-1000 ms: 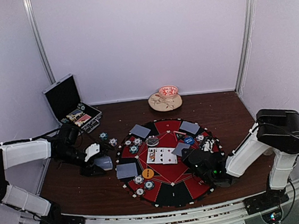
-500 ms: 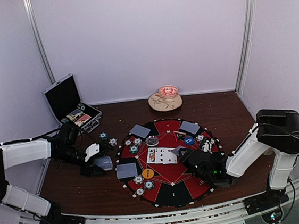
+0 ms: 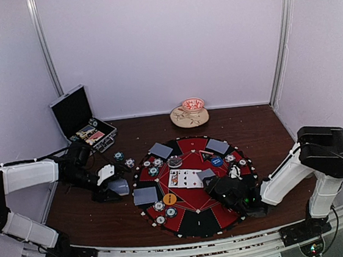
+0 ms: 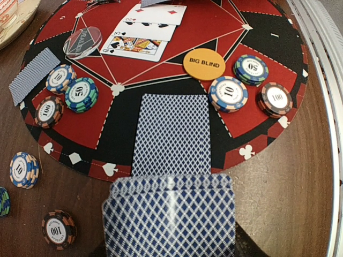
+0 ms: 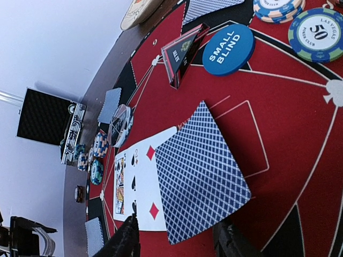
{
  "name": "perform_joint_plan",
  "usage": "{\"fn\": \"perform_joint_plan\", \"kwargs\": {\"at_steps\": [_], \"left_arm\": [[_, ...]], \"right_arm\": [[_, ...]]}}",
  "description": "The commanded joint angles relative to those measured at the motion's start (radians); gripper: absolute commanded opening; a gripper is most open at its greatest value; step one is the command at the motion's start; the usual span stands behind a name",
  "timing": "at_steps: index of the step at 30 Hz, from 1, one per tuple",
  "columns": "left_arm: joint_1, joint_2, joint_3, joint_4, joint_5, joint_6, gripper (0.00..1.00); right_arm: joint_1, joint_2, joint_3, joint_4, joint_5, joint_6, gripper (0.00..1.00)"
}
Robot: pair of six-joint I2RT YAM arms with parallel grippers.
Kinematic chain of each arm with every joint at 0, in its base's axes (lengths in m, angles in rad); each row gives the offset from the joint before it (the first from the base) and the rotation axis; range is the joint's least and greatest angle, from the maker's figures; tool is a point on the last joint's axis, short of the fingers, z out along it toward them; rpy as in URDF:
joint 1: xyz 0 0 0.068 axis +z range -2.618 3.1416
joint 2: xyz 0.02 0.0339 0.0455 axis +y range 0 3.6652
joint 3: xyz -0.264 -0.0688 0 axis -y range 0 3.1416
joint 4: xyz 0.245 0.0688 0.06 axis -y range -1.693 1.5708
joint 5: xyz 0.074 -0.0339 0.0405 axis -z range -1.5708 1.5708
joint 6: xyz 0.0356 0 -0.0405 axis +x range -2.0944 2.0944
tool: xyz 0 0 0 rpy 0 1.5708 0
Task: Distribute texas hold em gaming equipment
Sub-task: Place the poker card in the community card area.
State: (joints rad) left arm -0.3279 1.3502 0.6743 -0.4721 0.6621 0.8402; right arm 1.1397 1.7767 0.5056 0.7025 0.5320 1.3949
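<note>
My left gripper [image 3: 112, 185] hovers over the table left of the mat, shut on a deck of blue-backed playing cards [image 4: 169, 214]. Two more face-down cards [image 4: 171, 134] lie on the mat just ahead of it. Beside them are poker chips [image 4: 229, 93] and an orange BIG BLIND disc [image 4: 203, 64]. My right gripper [image 5: 179, 243] is low over the mat's middle, open. A face-down card [image 5: 201, 171] lies between its fingers [image 5: 126, 241], overlapping the face-up cards [image 5: 134, 187]. A blue SMALL BLIND disc [image 5: 228, 49] and a chip [image 5: 316, 33] lie beyond.
The round red-and-black mat [image 3: 196, 221] covers the table's middle. An open black case [image 3: 81, 119] stands at the back left, a cup on a saucer [image 3: 189, 114] at the back. Loose chips [image 4: 24, 169] lie off the mat near the left gripper. A clear puck [image 4: 82, 43] sits on the mat.
My right gripper has opened and let go of the face-down card, which now lies against the face-up row. The left arm and its deck have not moved.
</note>
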Motion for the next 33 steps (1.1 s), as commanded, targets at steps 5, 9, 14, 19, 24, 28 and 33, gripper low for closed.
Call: {"fn": "perform_joint_plan", "kwargs": {"at_steps": [5, 9, 14, 19, 24, 28, 33], "left_arm": [[0.001, -0.016, -0.001, 0.018, 0.021, 0.008, 0.53], [0.001, -0.016, -0.001, 0.017, 0.021, 0.009, 0.53], [0.002, -0.020, -0.002, 0.017, 0.021, 0.009, 0.53], [0.001, -0.017, -0.001, 0.018, 0.021, 0.009, 0.53], [0.001, -0.017, 0.001, 0.018, 0.021, 0.008, 0.53], [0.002, -0.020, -0.001, 0.018, 0.021, 0.007, 0.53], [0.002, -0.016, 0.001, 0.017, 0.021, 0.007, 0.53]], "right_arm": [[0.016, 0.041, 0.042, -0.040, -0.072, -0.028, 0.49], [0.018, 0.065, 0.072, -0.040, -0.098, -0.041, 0.50], [0.018, 0.069, 0.083, -0.061, -0.094, -0.044, 0.51], [0.017, 0.040, 0.059, -0.068, -0.081, -0.041, 0.51], [0.019, 0.037, 0.066, -0.077, -0.120, -0.052, 0.52], [0.031, 0.019, 0.067, -0.104, -0.126, -0.052, 0.53], [0.043, -0.043, 0.042, -0.141, -0.091, -0.051, 0.56]]}}
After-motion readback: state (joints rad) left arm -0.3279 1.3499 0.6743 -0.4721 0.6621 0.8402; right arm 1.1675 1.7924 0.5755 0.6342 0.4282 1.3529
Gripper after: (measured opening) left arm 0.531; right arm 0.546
